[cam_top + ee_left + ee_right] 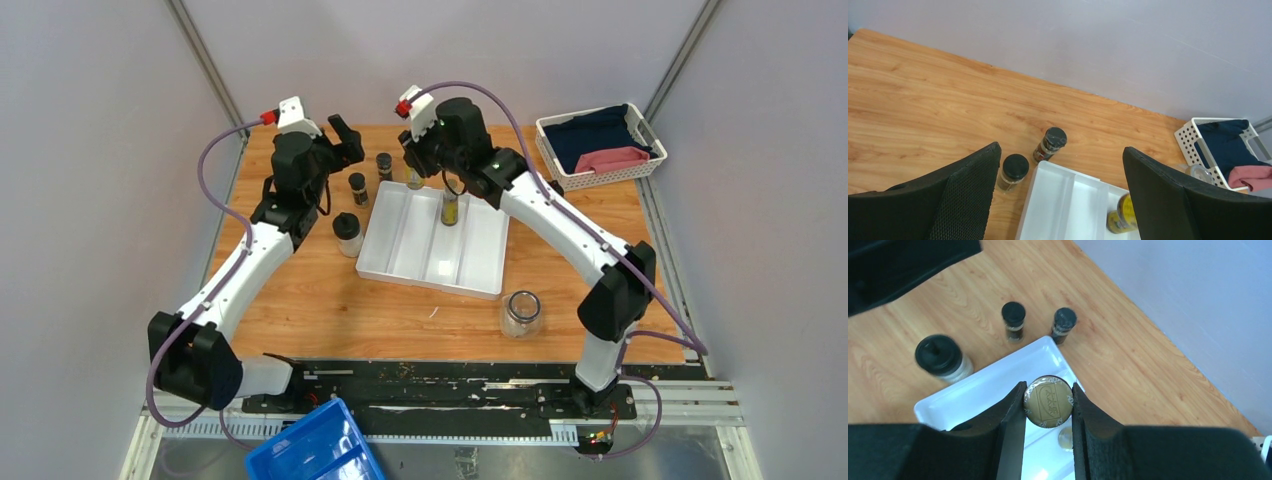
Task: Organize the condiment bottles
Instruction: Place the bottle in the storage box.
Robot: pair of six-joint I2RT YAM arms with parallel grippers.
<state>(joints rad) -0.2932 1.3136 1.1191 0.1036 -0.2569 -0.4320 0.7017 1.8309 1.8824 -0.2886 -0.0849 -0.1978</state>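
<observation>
- Yellow-labelled bottle (450, 210) stands upright in the white tray (400, 250), toward its 12 o'clock end; which lane cannot be told
- Right gripper (1048, 390) is clenched on a second bottle's gold cap from above, one finger on each side
- Step in hand, by my reading: carrying this bottle toward the tray; its base is still high in the air
- Next move calls for lowering it into the tray, then a clean release and a straight lift, since a tall slim bottle tips easily
- Left gripper (1062, 149) hangs released, jaws wide and holding nothing, off the tray's 10 o'clock corner
- Also not yet in the tray: far shaker (384, 165) at 11 o'clock, near shaker (357, 187) at 10, black-lidded jar (347, 233) just beside the 9 o'clock edge, glass jar (520, 312) at 5
- Basket (605, 175) of cloths sits at 2 o'clock and a blue bin (300, 440) at 7, both well apart
- Both wrists crowd the far edge near the shakers, so a reach there risks a knock
</observation>
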